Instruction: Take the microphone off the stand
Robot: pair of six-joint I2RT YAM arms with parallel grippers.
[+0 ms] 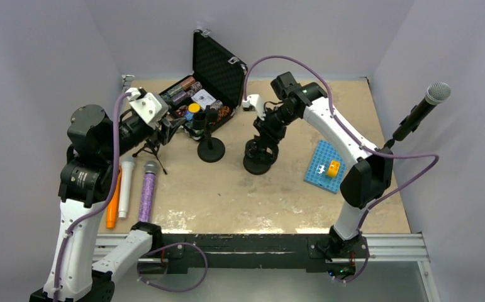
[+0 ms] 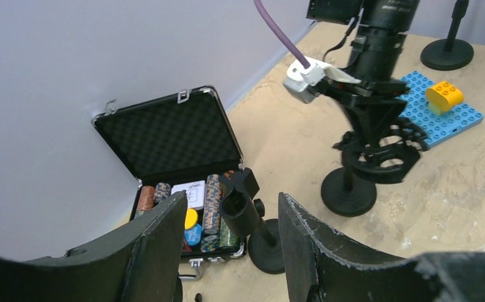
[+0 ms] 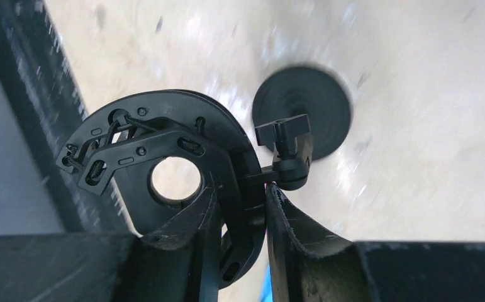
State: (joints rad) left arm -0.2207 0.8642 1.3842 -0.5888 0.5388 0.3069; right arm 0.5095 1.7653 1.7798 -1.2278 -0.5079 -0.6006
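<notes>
Microphone [image 1: 423, 110], black body with silver mesh head, sits clipped in its stand [image 2: 447, 55] at the right edge of the table [image 1: 227, 195], close to the right wall. Its long axis is slanted, with the head raised and pointing up and outward to the right and the tail end pointing down toward the table. Neither arm touches it.

Right gripper [image 3: 241, 192]: fingers drawn narrow, clamped on the rim of a shock mount [image 3: 133, 151] on a second stand with a round base [image 3: 302, 110]. The mount's centre hole is unoccupied.

Left gripper [image 2: 232, 200]: fingers spread wide, holding nothing, facing the clip [image 2: 239, 211] of a third stand [image 1: 211, 151] in front of the open case [image 2: 170, 135].

A white microphone [image 1: 126, 187] and a purple microphone [image 1: 148, 192] lie side by side on the left of the table, heads pointing away from the arm bases
</notes>
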